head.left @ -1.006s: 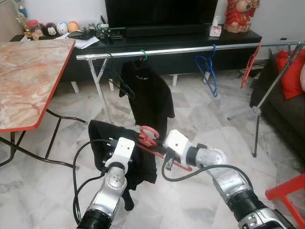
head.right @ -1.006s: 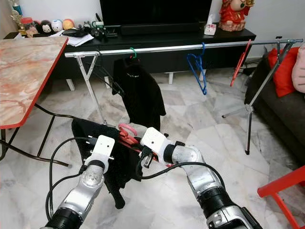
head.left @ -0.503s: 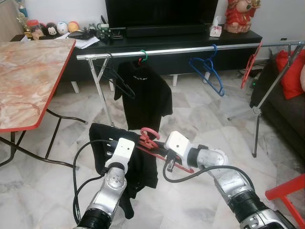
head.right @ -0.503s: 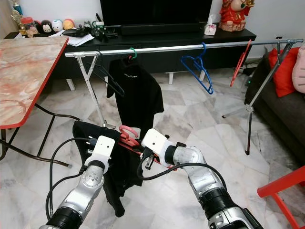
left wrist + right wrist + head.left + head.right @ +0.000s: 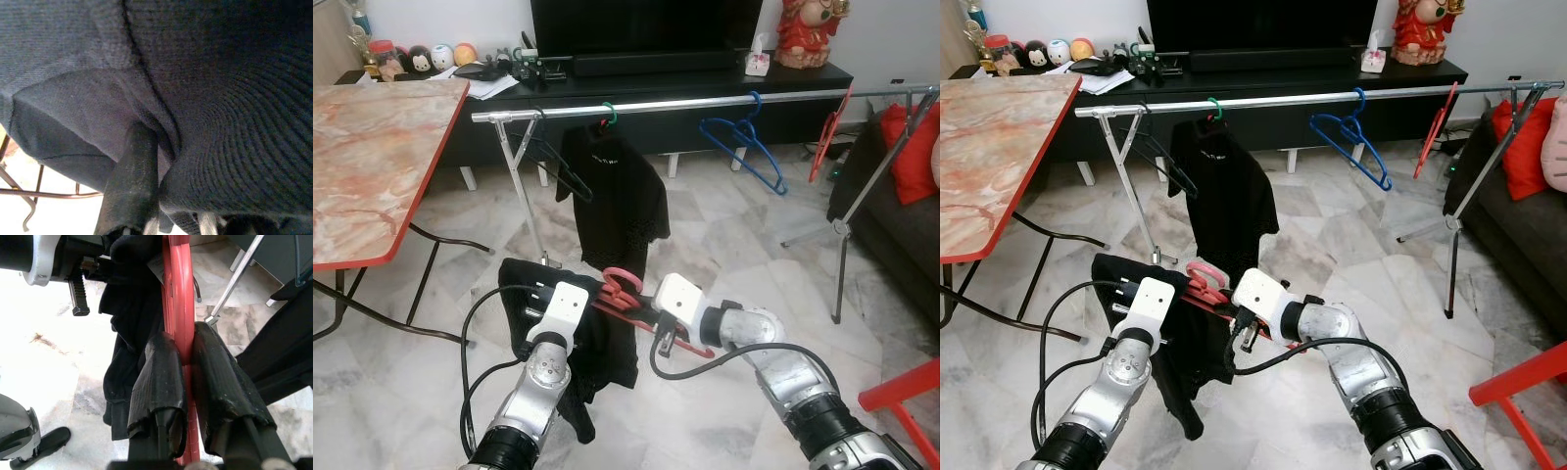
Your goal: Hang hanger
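Both hands meet low: right hand [image 5: 182,363] pinches red hanger [image 5: 177,293], left hand [image 5: 146,161] pinches black shirt [image 5: 597,333].

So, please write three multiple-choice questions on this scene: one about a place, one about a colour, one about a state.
1. Where does the black shirt hang?
A. on the rail
B. on the table
C. on the sofa

2. What colour is the hanger in the right claw?
A. blue
B. red
C. green

3. How is the right claw?
A. open, holding nothing
B. shut on the hanger
C. open above the hanger

Answers:
1 A, a green hook holds it on the rail.
2 B, the bar between the fingers is red.
3 B, both fingers press the bar.
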Motion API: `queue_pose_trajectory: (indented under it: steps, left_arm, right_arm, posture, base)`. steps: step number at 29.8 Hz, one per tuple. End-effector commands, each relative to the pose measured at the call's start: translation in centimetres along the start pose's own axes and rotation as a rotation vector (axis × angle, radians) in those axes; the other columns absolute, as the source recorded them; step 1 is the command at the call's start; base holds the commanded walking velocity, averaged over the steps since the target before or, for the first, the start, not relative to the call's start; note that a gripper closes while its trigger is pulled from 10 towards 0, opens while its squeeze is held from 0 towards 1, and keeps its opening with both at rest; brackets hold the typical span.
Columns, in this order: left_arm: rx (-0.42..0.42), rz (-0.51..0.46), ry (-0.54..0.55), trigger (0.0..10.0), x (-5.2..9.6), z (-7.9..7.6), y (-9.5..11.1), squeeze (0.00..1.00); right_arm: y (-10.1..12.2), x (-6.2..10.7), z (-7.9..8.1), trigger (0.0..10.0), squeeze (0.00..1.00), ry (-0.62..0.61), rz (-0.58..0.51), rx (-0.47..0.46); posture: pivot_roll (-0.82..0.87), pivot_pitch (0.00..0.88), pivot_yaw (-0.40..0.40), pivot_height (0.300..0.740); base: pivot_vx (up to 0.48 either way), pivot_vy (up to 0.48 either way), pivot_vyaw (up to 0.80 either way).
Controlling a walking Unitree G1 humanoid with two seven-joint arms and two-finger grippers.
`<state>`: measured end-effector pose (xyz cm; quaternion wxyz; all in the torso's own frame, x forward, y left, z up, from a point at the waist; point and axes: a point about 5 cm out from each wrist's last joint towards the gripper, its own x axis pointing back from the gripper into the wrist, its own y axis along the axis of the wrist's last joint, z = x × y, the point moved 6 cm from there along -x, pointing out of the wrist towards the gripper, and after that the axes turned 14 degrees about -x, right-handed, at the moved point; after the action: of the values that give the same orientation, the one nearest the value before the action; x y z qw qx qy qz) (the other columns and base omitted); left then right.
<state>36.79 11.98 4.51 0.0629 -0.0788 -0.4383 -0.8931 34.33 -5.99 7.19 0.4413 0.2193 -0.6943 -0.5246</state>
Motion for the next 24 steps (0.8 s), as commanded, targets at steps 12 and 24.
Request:
queue_pose_trajectory:
  steps: [12,24]
  left_arm:
    - [-0.018,-0.030,0.031,0.0,-0.2,1.2,0.6,0.00]
    - [-0.001,-0.033,0.080,0.0,-0.3,2.7,0.8,0.00]
  right_arm:
    - [-1.3,1.1,-0.1,0.0,0.00,0.060,0.110,0.101]
    - [-4.1,3.0,-0.1,0.0,0.00,0.131,0.261,0.150]
  posture:
    - [-0.06,0.000,-0.020,0.740]
    - [-0.06,0.000,-0.026,0.740]
  base:
    - [0.000,0.000,0.00]
    - [0.000,0.000,0.00]
